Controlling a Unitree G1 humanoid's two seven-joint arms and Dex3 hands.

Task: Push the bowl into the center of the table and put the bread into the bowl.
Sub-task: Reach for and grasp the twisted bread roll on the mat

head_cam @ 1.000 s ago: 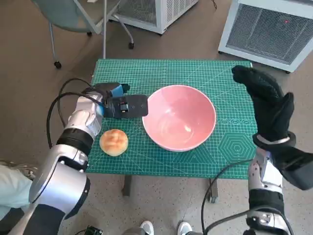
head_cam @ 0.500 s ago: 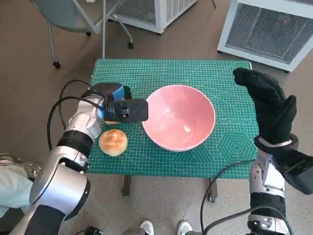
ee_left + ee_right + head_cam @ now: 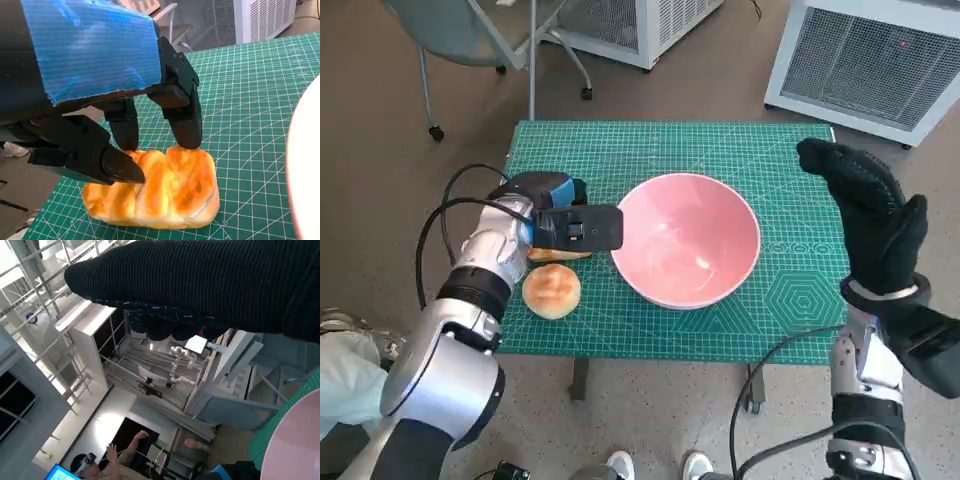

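Counter [image 3: 650, 140]: small, covered by a green cutting mat with a fine white printed grid; I take the bowl as my landmark.

Bowl [image 3: 687, 238]: wide, round, smooth pink bowl with a glossy inside, sitting about mid-counter, nothing in it. Its pale rim shows at the edge of the left wrist view [image 3: 302, 165] and a pink arc in the right wrist view [image 3: 295, 440].

Bread: two pieces, both on the left-arm side of the bowl. The oblong golden-brown glazed loaf [image 3: 160, 190] has ridged, pull-apart lobes and a shiny crust; it lies flat on the mat just beside the bowl. In the head view only a sliver of it shows [image 3: 557, 254] under my left hand. The round pale-tan bun [image 3: 552, 290], smooth and domed, lies on the mat nearer the robot than the loaf, apart from the bowl.

Left hand [image 3: 565, 222]: black, hard-shelled, blue tape across its back. Its fingers [image 3: 182, 120] are apart and set down on the loaf's top, with the thumb tip on the nearer side; the loaf rests on the mat.

Right hand [image 3: 870, 215]: black knitted glove, raised beside the bowl on the far side from the bread, fingers extended, holding nothing.
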